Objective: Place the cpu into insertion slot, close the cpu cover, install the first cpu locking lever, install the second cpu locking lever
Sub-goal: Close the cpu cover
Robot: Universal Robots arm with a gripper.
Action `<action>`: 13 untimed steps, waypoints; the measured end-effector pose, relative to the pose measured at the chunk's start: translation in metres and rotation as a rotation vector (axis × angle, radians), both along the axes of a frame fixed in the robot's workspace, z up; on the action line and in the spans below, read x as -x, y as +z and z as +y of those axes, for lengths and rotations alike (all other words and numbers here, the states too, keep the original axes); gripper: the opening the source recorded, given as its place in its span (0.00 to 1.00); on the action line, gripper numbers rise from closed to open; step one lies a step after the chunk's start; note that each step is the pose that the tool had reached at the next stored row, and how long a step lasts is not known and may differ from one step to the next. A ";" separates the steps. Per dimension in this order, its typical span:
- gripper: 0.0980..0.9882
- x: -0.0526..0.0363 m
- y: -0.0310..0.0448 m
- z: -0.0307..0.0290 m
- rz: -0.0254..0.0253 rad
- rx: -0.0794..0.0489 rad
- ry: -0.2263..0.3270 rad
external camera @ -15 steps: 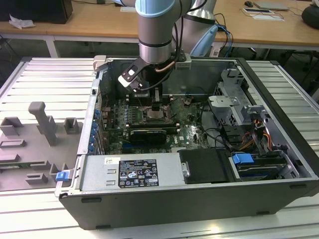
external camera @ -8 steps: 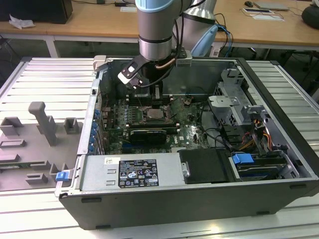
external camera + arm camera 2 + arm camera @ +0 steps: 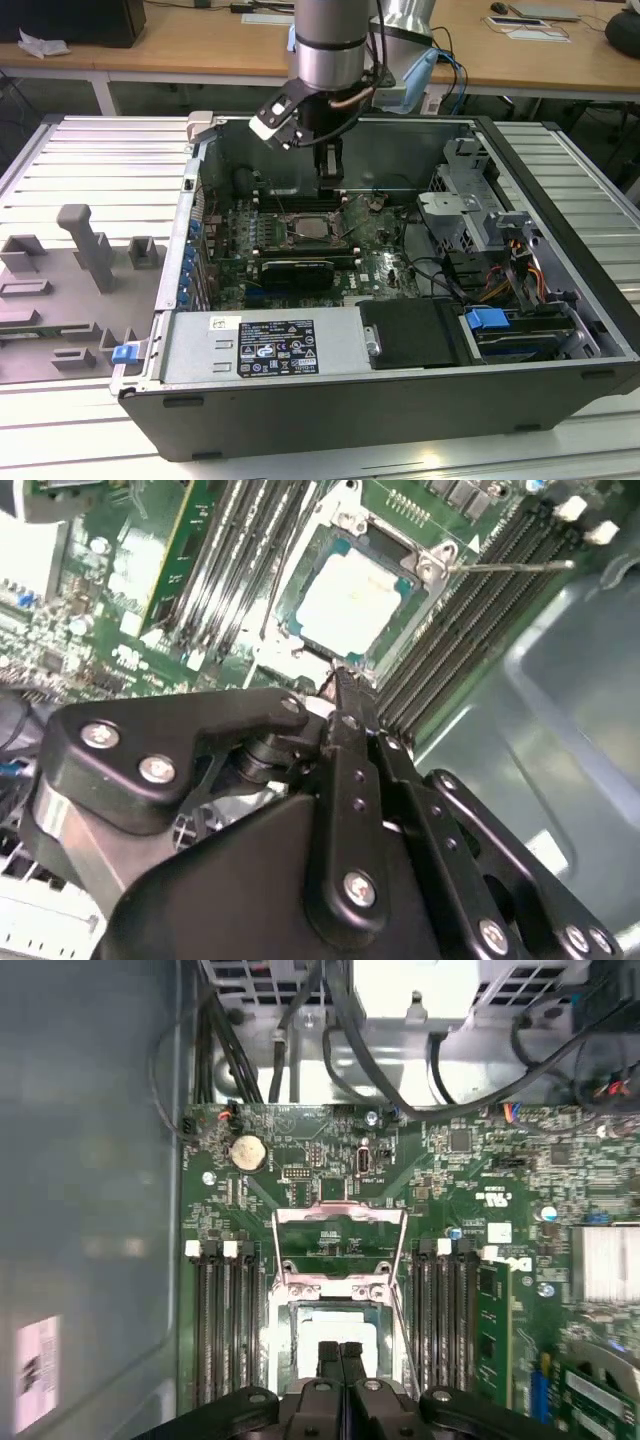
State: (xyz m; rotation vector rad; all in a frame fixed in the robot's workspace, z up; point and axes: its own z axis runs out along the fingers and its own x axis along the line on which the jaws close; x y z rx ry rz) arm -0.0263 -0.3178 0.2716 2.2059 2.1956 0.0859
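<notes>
The cpu (image 3: 345, 602) lies flat in the insertion slot (image 3: 300, 630), its pale metal top showing; it is also seen in the first wrist view (image 3: 330, 1322) and the exterior view (image 3: 312, 228). The cpu cover (image 3: 340, 1218) is swung open, standing back from the socket, with the board visible through its window. A thin locking lever (image 3: 510, 567) sticks out beside the socket, unlatched. My gripper (image 3: 340, 1352) is shut with nothing between its fingers. It hovers above the socket (image 3: 340, 680), and hangs over the board inside the case (image 3: 330, 172).
Black memory slots (image 3: 225, 1330) flank the socket on both sides. The open computer case (image 3: 420, 420) has metal walls (image 3: 90, 1210) close by, with cables (image 3: 360, 1050) and a drive cage (image 3: 465, 205) at the exterior view's right. A grey fixture (image 3: 85, 250) stands outside.
</notes>
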 end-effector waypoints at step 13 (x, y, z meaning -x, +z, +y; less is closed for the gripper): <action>0.01 -0.0291 0.0008 0.0000 0.0100 0.000 -0.001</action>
